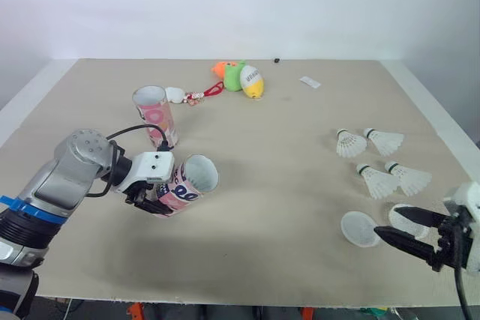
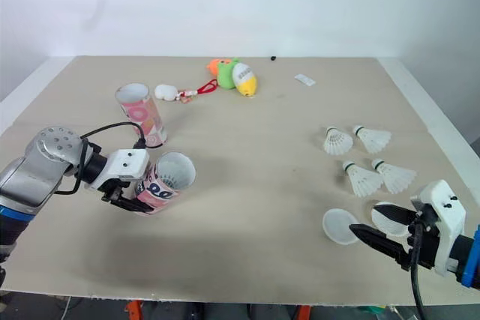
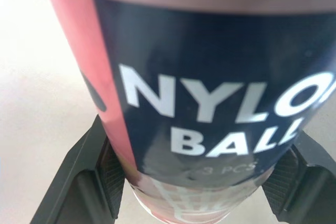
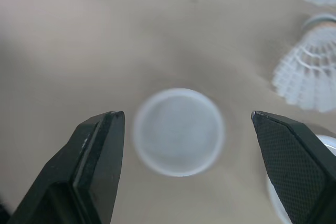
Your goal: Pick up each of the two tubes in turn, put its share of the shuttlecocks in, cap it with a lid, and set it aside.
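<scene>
The left gripper (image 1: 159, 194) was clamped on a tube (image 1: 189, 181). Its fingers (image 3: 100, 179) pressed opposite sides of the printed wall close to the base. The tube was tilted, with its open mouth pointing away from the wrist and toward the middle of the table (image 1: 285, 133). Whether its base touched the tabletop could not be told. Just beyond this gripper, apart from the held tube, the second tube (image 1: 155, 115) stood upright with its mouth open. Farther beyond lay a white charm (image 1: 175, 95) on a red cord and a green and orange plush toy (image 1: 241, 79).

The right gripper (image 4: 185, 116) was spread wide and held low over the table, gripping nothing. One lid (image 4: 178, 132) lay flat just ahead of it, between the lines of its two fingers and touching neither. A second lid (image 1: 409, 219) lay beside its outer finger, partly covered by it. Beyond the gripper four shuttlecocks (image 1: 377, 181) lay on their sides in two pairs.
</scene>
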